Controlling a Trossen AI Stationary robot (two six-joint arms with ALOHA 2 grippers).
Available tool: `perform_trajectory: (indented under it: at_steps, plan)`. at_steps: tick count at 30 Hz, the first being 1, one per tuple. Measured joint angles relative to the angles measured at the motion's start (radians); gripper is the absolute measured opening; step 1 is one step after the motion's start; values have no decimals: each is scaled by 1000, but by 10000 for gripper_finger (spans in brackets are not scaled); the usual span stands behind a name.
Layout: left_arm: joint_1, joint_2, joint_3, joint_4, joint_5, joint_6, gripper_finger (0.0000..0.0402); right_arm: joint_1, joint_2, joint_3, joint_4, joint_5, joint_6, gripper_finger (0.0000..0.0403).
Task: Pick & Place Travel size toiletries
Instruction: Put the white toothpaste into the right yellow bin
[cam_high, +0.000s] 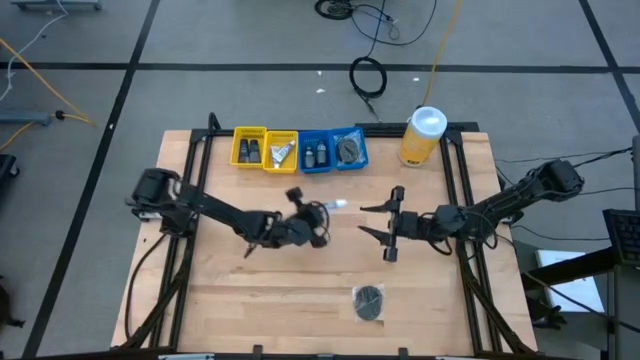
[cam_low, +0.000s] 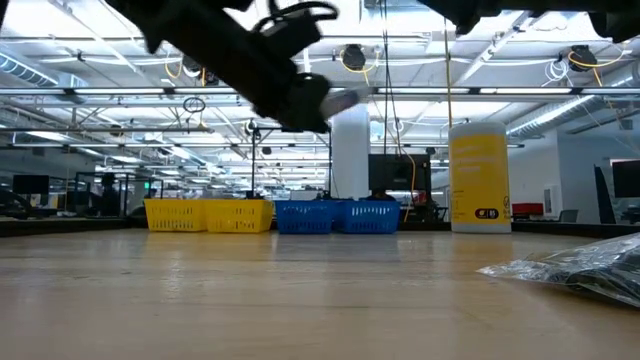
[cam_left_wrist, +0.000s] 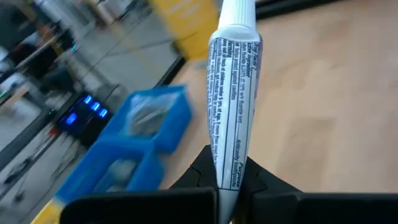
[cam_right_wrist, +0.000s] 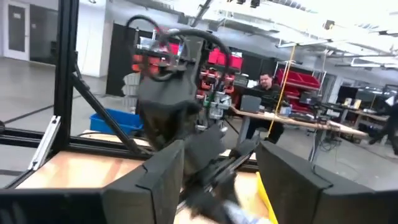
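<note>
A thin white tube (cam_left_wrist: 233, 93) with black print is lifted above the table's middle, and my left gripper (cam_high: 318, 222) is shut on it; the low view shows the tube (cam_low: 345, 100) well above the tabletop. My right gripper (cam_high: 375, 223) stands open just right of it, fingers pointing toward the left gripper, with nothing between them. A dark round packet in clear wrap (cam_high: 368, 302) lies flat on the table near the front edge. At the far edge stand two yellow bins (cam_high: 265, 148) and two blue bins (cam_high: 333, 150) holding small items. My left gripper pinches the tube's flat crimped end (cam_left_wrist: 227, 185) between its two fingers. The fingers come nearly level from the table's left and lie along the tube. The tube sticks straight out past the fingertips, its white cap end (cam_left_wrist: 236, 12) farthest away, clear of the table.
A large yellow canister with a white lid (cam_high: 423, 135) stands at the far right, beside the blue bins. Black frame rails (cam_high: 462, 190) run along the table's left and right sides. Bare wood lies between the arms and the front edge.
</note>
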Motion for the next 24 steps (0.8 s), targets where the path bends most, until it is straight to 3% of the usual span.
perform_trajectory:
  at_steps: [6, 10, 16, 20, 24]
  plan:
    - [87, -246, -175, -336, -24, -322, 6, 29, 0, 0, 18, 37, -48, 187]
    - [235, -382, -257, -473, 93, -504, 2, 26, 0, 0, 29, 38, -50, 183]
    - [567, -372, -270, -420, 448, -463, 3, 14, 0, 0, 44, 29, -52, 183]
    - [712, -336, -271, -334, 511, -416, 7, 14, 0, 0, 42, 29, -53, 181]
    - [794, -334, -269, -317, 638, -435, 22, 13, 0, 0, 37, 29, -56, 180]
